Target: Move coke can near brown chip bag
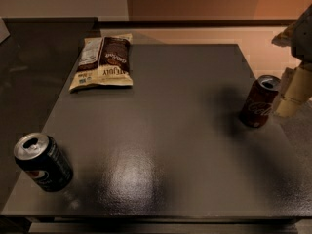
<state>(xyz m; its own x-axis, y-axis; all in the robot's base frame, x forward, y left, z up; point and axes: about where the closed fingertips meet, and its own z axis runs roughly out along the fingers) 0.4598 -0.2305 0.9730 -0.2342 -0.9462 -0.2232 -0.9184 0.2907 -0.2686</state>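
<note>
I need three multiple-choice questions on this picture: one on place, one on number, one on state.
1. Where is the gripper? A) far left B) right edge, beside the coke can C) near left corner
2. How many cans stand on the table? A) one B) two C) three
3. The coke can is: A) upright B) lying down C) crushed flat
Answers: 1B, it hangs just right of that can; 2B, the coke can and the black can; 3A, its silver top faces up.
</note>
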